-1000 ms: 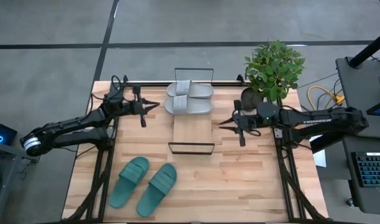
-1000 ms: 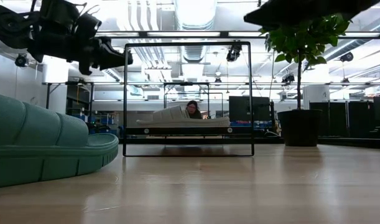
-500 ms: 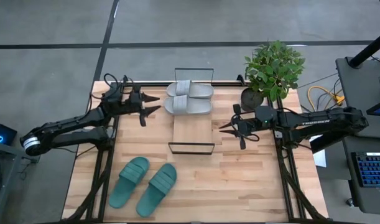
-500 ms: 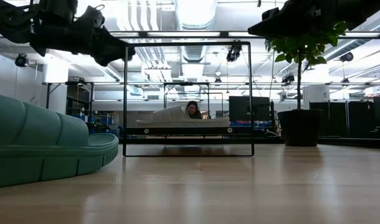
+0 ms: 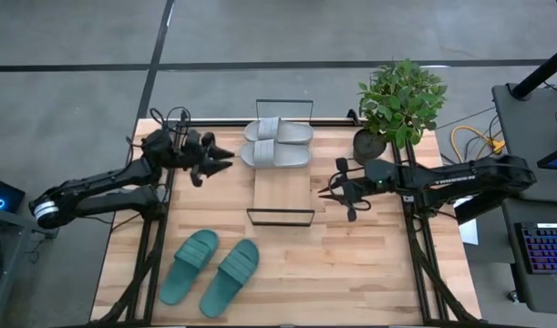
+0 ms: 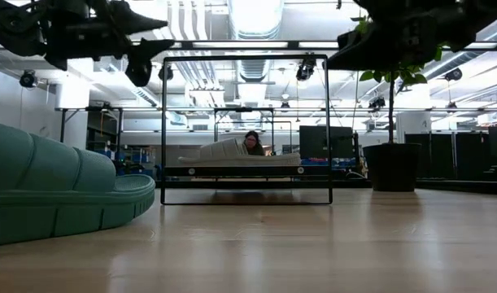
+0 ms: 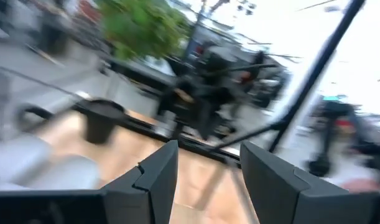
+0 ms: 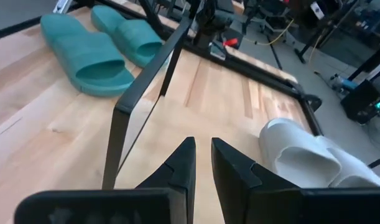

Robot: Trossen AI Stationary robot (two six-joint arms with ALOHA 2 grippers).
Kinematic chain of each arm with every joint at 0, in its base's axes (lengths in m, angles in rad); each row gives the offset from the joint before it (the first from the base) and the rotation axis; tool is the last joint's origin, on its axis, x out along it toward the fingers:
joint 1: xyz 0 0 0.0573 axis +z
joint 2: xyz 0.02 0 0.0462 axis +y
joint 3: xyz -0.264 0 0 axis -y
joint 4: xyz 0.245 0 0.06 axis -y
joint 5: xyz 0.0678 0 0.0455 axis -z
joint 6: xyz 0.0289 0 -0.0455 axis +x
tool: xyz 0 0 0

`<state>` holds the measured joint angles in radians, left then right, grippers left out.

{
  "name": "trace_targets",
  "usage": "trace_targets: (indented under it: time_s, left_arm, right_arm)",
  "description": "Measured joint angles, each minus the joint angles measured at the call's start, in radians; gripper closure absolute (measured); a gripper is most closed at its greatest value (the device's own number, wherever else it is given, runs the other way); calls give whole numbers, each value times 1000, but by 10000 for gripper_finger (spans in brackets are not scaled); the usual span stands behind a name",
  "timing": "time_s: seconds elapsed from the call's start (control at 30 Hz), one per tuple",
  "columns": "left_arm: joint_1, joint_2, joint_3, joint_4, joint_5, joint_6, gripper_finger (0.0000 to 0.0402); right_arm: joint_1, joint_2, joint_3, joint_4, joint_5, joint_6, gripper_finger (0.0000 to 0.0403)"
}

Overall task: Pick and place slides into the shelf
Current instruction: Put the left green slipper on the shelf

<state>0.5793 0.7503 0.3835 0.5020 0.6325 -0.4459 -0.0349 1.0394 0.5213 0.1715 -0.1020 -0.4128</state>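
Observation:
The shelf [image 5: 283, 189], a light plank between two black wire end frames, stands mid-table. A pale grey pair of slides [image 5: 276, 143] lies side by side, soles down, on its far end [image 8: 305, 155]. A teal pair [image 5: 211, 271] rests soles down on the table near the front edge [image 8: 90, 56]. My left gripper [image 5: 225, 157] hovers open, left of the grey pair, with nothing between its fingers [image 7: 208, 149]. My right gripper [image 5: 324, 192] hovers right of the plank, its fingers almost together with only a narrow slit and nothing in it [image 8: 199, 146].
A potted plant [image 5: 398, 102] stands at the far right corner behind my right arm. The shelf's near wire frame [image 6: 246, 130] rises upright above the table. Bare tabletop [image 5: 351, 264] lies right of the teal pair.
My left gripper has opened, rolled about its own axis and risen a little, staying beside the grey pair. My right gripper has sunk a little, hardly moving sideways, its fingers unchanged. The slides have not moved.

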Motion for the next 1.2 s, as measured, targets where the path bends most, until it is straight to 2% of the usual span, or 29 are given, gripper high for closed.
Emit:
trace_targets:
  time_s: [0.1,0.17,0.43,0.53,0.63,0.77,0.83,0.97,1.2]
  left_arm:
    - [-7,-14,22,-55,86,-73,243]
    - [-25,-27,42,-128,106,-95,243]
    - [-175,-68,142,-362,88,-97,243]
    - [-225,-73,211,-501,74,-91,243]
    - [-271,-58,308,-745,-29,-59,243]
    - [-325,-7,443,-1121,-294,-28,243]
    - [-349,26,487,-1248,-336,-19,243]
    - [-405,92,506,-1367,-279,-27,243]
    - [-513,259,470,-1382,-142,-33,243]
  right_arm:
    - [0,14,-1,-2,0,26,360]
    - [0,18,-1,-1,0,42,360]
    - [0,17,-6,-2,-1,31,360]
    - [0,17,-6,-2,-1,20,360]
    - [0,17,-6,-2,-1,18,360]
    - [0,17,-6,-2,-1,-4,360]
    - [0,17,-6,-2,-1,-14,360]
    - [0,17,-6,-2,-1,-15,360]
    - [0,17,-12,-2,-1,-15,360]
